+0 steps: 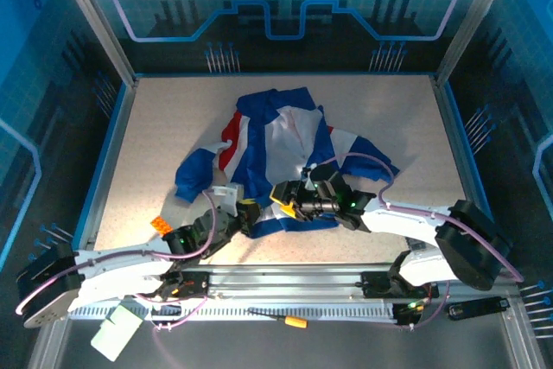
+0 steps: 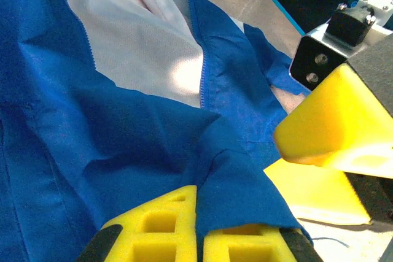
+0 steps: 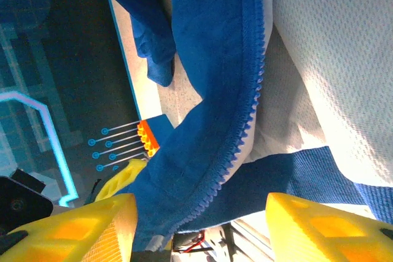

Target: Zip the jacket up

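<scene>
From above, you have the jacket lying open in the middle of the table, white lining up, with its blue hem toward the arms. Your left gripper and right gripper both sit at that hem, close together. In your left wrist view, the left gripper is clamped tight on a fold of the jacket, the blue cloth pinched between the yellow fingers. A line of zip teeth runs up beside the lining, and the right gripper's fingers hang just to the right. In your right wrist view, the right gripper has its jaws standing apart, and the toothed zip edge of the jacket runs down between them beside the lining.
</scene>
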